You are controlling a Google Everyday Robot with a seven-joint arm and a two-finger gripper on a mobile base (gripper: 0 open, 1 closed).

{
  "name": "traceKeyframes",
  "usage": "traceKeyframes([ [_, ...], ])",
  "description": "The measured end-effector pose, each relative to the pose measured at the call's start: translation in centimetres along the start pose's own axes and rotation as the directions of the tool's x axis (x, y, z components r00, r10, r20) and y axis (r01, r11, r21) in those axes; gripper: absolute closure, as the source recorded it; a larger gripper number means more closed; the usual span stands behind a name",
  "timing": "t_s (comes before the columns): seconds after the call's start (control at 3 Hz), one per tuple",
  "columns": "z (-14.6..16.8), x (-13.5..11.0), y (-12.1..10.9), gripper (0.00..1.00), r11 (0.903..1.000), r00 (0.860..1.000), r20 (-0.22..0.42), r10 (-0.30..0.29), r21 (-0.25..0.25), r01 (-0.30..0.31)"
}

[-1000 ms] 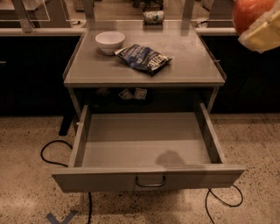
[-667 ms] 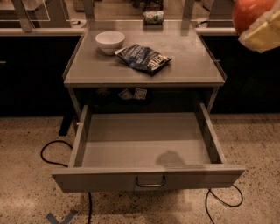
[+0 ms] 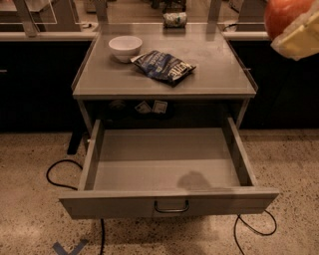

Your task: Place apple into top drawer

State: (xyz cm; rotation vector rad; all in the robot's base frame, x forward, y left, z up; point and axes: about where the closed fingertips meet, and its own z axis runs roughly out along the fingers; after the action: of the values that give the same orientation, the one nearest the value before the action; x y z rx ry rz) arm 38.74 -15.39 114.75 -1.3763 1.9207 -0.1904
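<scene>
The apple (image 3: 285, 15), red with a paler patch, hangs high at the top right of the camera view, close to the lens. My gripper (image 3: 299, 34) is shut on it, and one cream-coloured finger (image 3: 301, 41) covers the apple's lower right side. The top drawer (image 3: 119, 203) is pulled fully out below the tabletop, with its curved handle (image 3: 171, 207) at the centre of the front panel. The inside of the drawer holds nothing but a faint round shadow (image 3: 192, 179) right of centre. The apple is above and to the right of the drawer's back right corner.
On the grey tabletop (image 3: 219, 74) stand a white bowl (image 3: 125, 47) at the back left and a blue chip bag (image 3: 164, 66) in the middle. A can (image 3: 174, 19) lies at the far edge. Black cables (image 3: 57, 172) run over the speckled floor on both sides.
</scene>
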Motion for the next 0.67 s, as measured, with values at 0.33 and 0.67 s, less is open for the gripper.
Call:
traceKeyframes([
  [0.33,0.00,0.00,0.00,1.00,1.0000,1.000,0.000,0.000,0.000,0.000],
  [0.67,0.00,0.00,0.00,1.00,1.0000,1.000,0.000,0.000,0.000,0.000],
])
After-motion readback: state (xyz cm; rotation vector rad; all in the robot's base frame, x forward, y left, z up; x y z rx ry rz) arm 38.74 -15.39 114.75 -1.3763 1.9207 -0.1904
